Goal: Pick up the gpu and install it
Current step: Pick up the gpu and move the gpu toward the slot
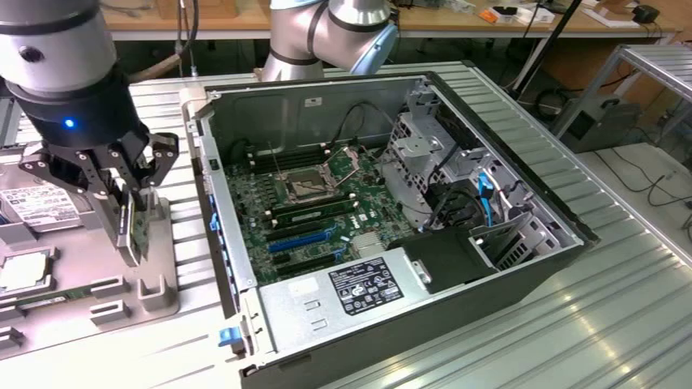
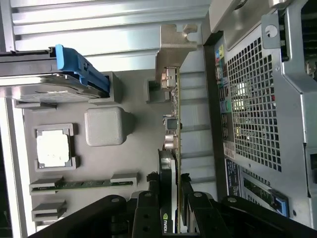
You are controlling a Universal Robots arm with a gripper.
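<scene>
A ribbed, silvery sheet-metal worktop (image 1: 605,324) was seen carrying everything. A boxy black computer case (image 1: 540,267) was laid on it with one side open, and a flat green motherboard (image 1: 313,203) with dark slots was exposed inside. In the wrist view its rear wall (image 2: 252,99) was shown as perforated grey steel. A matte grey moulded tray (image 1: 151,284) was placed at the case's nine o'clock in the exterior view, just beside it. A smooth, rounded silver arm (image 1: 60,49) with a black collar was held above the tray.

A boxy hard drive (image 1: 27,203) with a white label was seated at the tray's ten o'clock; a blue plastic rail was seen on it in the wrist view (image 2: 74,67).

The black, angular pincer (image 1: 130,243) (image 2: 169,191) was clamped on the gpu (image 1: 141,227) (image 2: 174,124), its fingers (image 2: 146,208) pressed on both faces of the thin green card. The card was held upright on edge over the tray; whether it was clear of its slot could not be told. A bent silver bracket (image 2: 173,47) was fixed at one end, and a black cooler (image 2: 167,168) on one face.

A square processor (image 2: 53,148) and a slim memory stick (image 2: 81,184) were lodged in tray recesses.
</scene>
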